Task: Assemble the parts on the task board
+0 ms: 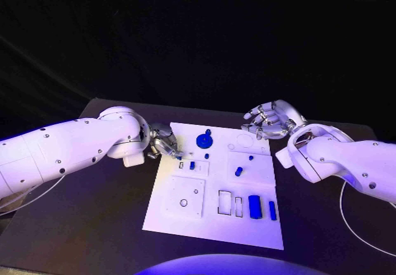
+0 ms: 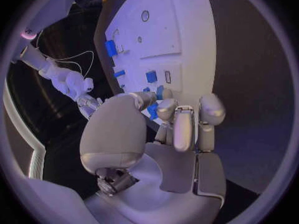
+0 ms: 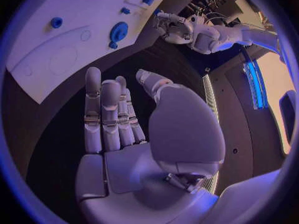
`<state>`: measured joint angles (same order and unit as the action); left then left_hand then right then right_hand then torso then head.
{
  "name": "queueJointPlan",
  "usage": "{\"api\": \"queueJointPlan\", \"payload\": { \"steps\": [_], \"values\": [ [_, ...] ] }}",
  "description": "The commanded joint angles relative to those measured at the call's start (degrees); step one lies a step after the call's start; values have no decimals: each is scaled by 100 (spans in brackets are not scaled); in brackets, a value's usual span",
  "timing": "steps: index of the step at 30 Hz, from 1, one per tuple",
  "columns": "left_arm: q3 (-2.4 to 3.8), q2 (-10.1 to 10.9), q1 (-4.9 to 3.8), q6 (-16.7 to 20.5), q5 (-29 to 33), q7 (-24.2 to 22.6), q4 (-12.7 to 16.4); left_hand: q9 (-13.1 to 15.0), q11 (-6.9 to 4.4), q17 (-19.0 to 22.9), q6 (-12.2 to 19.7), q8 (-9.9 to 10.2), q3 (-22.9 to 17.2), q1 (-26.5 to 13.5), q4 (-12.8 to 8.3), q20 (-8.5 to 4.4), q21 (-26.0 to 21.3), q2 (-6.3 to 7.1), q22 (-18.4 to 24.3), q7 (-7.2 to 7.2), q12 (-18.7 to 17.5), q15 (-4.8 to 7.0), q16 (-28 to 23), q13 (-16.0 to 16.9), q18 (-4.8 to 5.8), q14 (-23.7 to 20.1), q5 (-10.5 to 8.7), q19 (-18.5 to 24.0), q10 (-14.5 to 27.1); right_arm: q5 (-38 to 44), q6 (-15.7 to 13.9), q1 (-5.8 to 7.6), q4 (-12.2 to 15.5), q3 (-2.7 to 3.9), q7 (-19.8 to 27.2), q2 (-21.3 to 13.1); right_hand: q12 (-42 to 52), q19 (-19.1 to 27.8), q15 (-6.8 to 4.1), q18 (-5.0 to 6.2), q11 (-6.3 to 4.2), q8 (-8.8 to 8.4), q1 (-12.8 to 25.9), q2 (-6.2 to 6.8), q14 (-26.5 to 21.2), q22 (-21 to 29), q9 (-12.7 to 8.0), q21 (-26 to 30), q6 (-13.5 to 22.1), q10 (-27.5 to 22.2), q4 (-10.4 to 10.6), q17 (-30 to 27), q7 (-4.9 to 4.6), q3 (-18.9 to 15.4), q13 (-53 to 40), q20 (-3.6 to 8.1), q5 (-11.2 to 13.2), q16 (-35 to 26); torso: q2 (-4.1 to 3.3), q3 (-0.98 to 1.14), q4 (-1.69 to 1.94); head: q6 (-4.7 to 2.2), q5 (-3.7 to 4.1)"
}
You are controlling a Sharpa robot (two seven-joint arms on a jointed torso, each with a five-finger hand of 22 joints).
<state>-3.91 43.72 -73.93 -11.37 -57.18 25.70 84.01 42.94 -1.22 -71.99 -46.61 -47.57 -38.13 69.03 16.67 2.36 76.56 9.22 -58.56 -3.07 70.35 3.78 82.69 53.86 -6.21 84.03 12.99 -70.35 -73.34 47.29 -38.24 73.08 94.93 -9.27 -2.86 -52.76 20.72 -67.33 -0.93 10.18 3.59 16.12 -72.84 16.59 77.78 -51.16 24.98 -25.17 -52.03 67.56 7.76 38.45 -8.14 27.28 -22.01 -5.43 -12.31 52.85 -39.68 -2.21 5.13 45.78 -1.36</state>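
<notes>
White rectangular task board point(image 1: 213, 223) lay mid-table, small blue plastic parts point(image 1: 254, 207) scattered on it; left hand point(image 1: 162, 144), grip unreadable, hovered over its far-left edge, right hand point(image 1: 268, 120) unclenched, empty beyond the far-right corner; a nudge might shift the board.

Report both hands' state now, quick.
Left hand: at the task board edge, fingers curled; whether it holds a part cannot be told.
Right hand: open, holding nothing, beyond the board's far corner.
</notes>
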Motion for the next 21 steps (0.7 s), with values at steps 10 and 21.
{"api": "queueJointPlan", "payload": {
  "steps": [10,21],
  "values": [
    [-28,-24,81,163,-559,-200,106,-12,7,-5,-52,-7,-1218,-71,-1167,-14,34,13,-34,-1,46,57,26,31,-13,189,15,-53,-51,60,106,-20,-3,0,29,6,-37,-37,24,22,3,-21,9,-49,10,7,-7,34,-12,41,13,9,-18,-48,14,0,-35,-39,-23,6,-14,38,-12],
    [-69,-81,120,-53,-651,-110,69,-14,5,-6,-61,-5,-1237,-83,-1180,-15,37,22,-38,1,45,58,27,30,-12,190,16,-55,-57,60,108,-22,0,0,23,3,-37,-37,24,22,3,-21,9,-49,10,7,-7,34,-12,41,13,9,-18,-48,14,0,-35,-39,-19,7,-14,66,-24]
  ]
}}
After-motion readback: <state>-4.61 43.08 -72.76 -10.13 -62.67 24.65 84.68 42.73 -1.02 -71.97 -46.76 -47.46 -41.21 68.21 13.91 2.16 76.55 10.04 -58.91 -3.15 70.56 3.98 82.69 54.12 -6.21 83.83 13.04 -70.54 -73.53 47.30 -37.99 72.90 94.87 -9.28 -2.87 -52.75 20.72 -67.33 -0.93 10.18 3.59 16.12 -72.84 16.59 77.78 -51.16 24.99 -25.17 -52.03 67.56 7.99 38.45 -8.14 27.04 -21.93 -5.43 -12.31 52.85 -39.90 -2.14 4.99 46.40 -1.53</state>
